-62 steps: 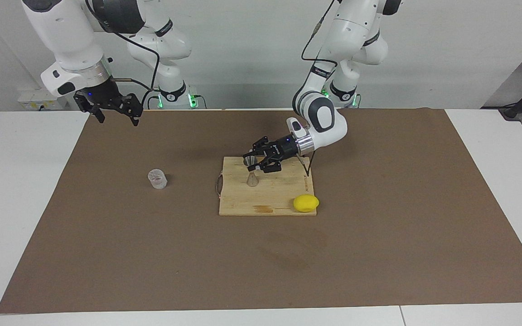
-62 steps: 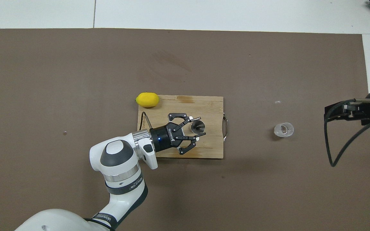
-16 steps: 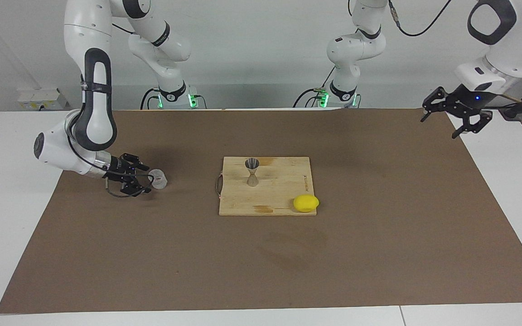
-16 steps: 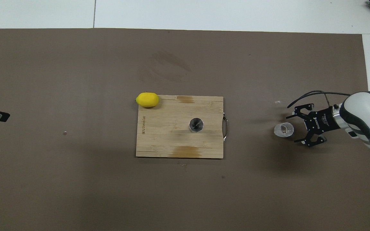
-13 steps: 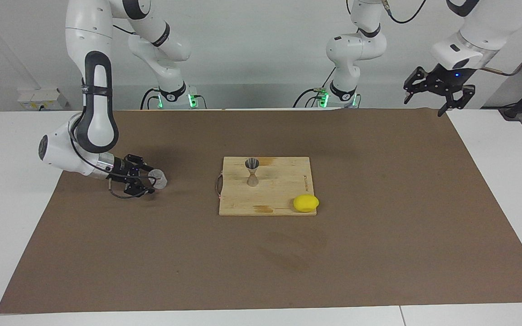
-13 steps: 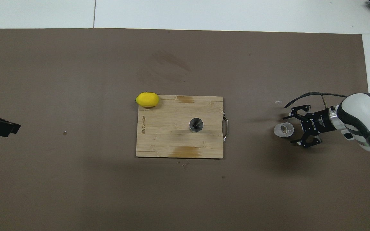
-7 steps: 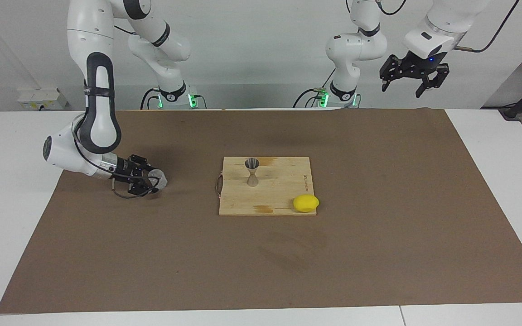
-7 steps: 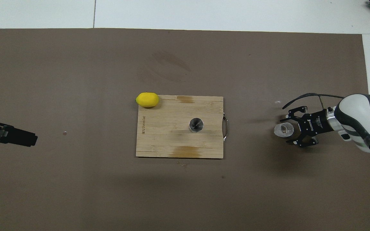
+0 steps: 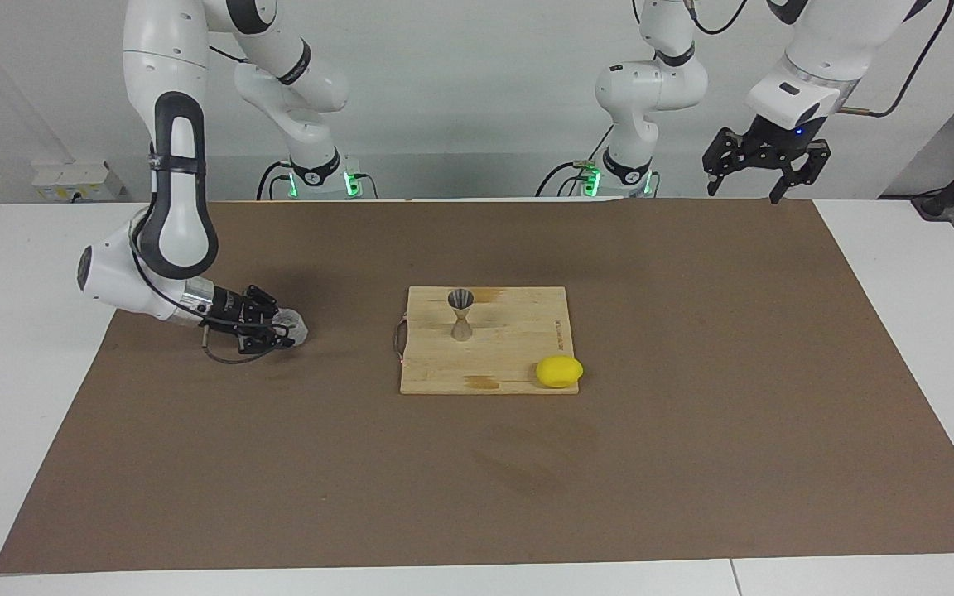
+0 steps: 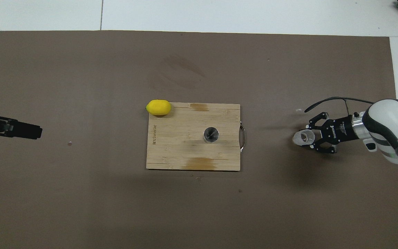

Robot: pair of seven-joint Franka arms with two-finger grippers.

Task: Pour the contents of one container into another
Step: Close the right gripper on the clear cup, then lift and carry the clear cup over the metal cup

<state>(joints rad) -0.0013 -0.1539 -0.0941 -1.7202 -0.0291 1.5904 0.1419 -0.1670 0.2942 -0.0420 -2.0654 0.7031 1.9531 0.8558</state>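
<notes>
The clear glass cup [image 9: 295,324] stands on the brown mat toward the right arm's end of the table; it also shows in the overhead view [image 10: 302,137]. My right gripper [image 9: 281,330] lies low and tilted down beside it, with its fingers shut on the cup's sides, as the overhead view [image 10: 308,139] shows. The grey metal jigger [image 9: 460,314] stands upright on the wooden cutting board [image 9: 518,348], apart from both grippers, and the overhead view shows its mouth [image 10: 211,135]. My left gripper [image 9: 744,190] waits open and empty, high over the mat's edge at the left arm's end.
A yellow lemon [image 9: 559,372] lies at the board's corner farther from the robots, toward the left arm's end. The board [image 10: 181,152] has a metal handle [image 10: 243,138] on the edge that faces the cup. The brown mat [image 9: 692,455] covers the table.
My right gripper has slid up to the glass cup and closed on it; the cup has shifted slightly. My left arm left the jigger, rose and swung to its own end.
</notes>
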